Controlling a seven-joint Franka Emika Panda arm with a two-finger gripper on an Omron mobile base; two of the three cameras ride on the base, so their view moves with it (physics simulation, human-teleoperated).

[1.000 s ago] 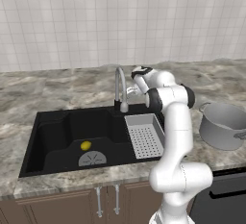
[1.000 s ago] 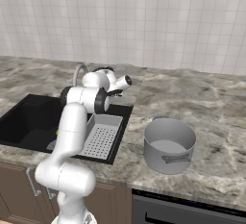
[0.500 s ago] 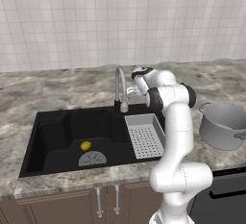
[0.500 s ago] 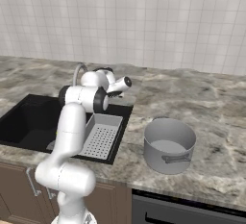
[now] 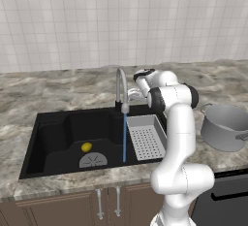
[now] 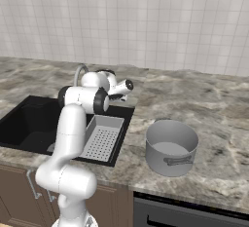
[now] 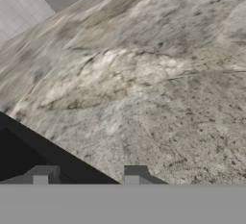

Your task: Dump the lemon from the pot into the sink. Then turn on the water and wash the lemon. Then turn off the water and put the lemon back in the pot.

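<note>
Running now — the water [image 5: 124,137] is falling as a thin blue stream from the tap [image 5: 120,85] into the sink [image 5: 53,123]. The lemon [image 5: 86,147] is lying on the black floor, left of the stream, just above the round drain [image 5: 93,160]. Your gripper [image 7: 86,175] is hovering over marbled counter [image 7: 158,88]; tips are sitting apart, holding nothing. You're probably facing a light, firm, wet-slick oval — take it across its short middle. The pot [image 6: 171,147], smooth grey metal, is standing on the right.
</note>
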